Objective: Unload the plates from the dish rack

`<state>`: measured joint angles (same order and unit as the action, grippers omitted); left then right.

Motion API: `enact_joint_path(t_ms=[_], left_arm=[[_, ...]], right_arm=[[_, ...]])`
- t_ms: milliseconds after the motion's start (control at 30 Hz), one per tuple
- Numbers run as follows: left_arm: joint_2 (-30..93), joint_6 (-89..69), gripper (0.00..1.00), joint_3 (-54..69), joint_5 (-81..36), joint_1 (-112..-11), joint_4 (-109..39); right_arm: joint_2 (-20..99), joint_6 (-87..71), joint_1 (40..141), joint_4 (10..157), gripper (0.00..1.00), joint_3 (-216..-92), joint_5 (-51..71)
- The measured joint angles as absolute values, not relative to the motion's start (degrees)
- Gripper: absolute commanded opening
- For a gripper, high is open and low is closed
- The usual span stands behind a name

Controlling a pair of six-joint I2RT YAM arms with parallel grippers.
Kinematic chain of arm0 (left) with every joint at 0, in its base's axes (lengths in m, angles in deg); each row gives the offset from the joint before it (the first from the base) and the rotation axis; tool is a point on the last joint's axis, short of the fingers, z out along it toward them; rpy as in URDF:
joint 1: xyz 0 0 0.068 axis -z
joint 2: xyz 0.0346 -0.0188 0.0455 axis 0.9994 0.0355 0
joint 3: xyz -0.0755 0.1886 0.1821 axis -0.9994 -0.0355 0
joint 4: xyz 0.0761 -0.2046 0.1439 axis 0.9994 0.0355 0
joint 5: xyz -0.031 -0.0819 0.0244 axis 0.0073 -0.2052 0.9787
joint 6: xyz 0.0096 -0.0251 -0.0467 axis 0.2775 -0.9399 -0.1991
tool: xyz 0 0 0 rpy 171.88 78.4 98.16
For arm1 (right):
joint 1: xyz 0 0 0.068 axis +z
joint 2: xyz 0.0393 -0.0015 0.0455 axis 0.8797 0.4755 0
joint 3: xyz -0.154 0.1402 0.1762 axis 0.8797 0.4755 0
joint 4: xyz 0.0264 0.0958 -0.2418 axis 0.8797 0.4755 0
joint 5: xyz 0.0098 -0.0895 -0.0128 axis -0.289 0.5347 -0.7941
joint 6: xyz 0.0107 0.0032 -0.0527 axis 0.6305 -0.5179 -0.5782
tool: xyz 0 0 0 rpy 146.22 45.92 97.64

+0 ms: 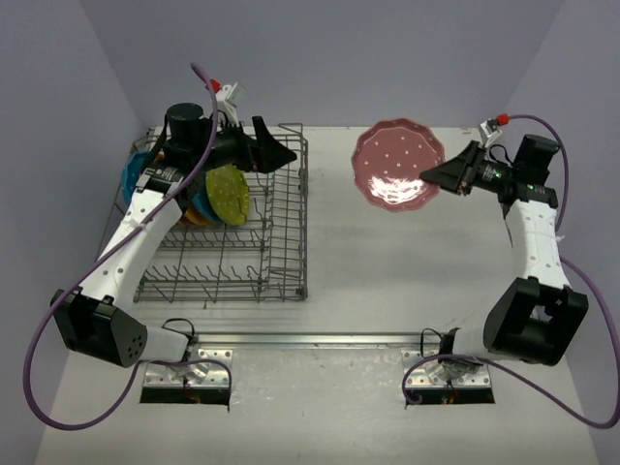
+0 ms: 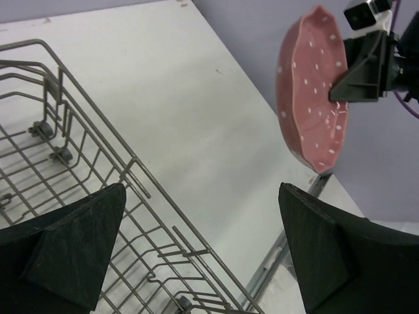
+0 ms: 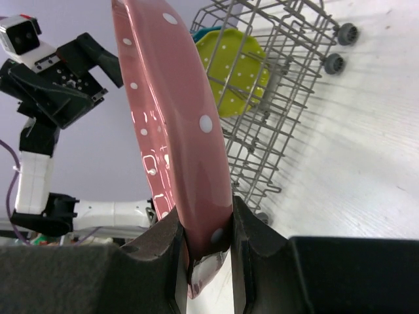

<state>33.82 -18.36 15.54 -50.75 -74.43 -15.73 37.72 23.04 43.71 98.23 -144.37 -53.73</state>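
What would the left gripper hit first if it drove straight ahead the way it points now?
Probably nothing close: the open left gripper points past the grey wire dish rack's rim over bare white table. The raised pink dotted plate sits off-line, though depth is unclear.

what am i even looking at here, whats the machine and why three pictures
These are two robot arms bolted at the near edge of a white table. The top picture looks down from above and behind them; the other two come from a small camera on each wrist, so each shows its own black fingers.

The right gripper is shut on the rim of a pink-red plate with white dots, holding it above the table. The left gripper is open and empty, over the grey wire dish rack. In the rack stand a lime-yellow plate, with orange and blue ones beside it.
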Motion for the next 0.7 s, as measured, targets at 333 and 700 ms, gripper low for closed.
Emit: enact_joint_path(t_ms=[333, 700], left_arm=[[33.2, -11.28, 1.0, 20.63, -37.77, -74.47, -8.37], [32.82, -8.63, 1.0, 21.17, -33.19, -74.73, -6.04]], right_arm=[[43.57, -10.76, 43.16, 131.15, 0.0, -146.82, -44.3], [55.25, -22.42, 50.38, 136.34, 0.0, -145.96, -26.37]])
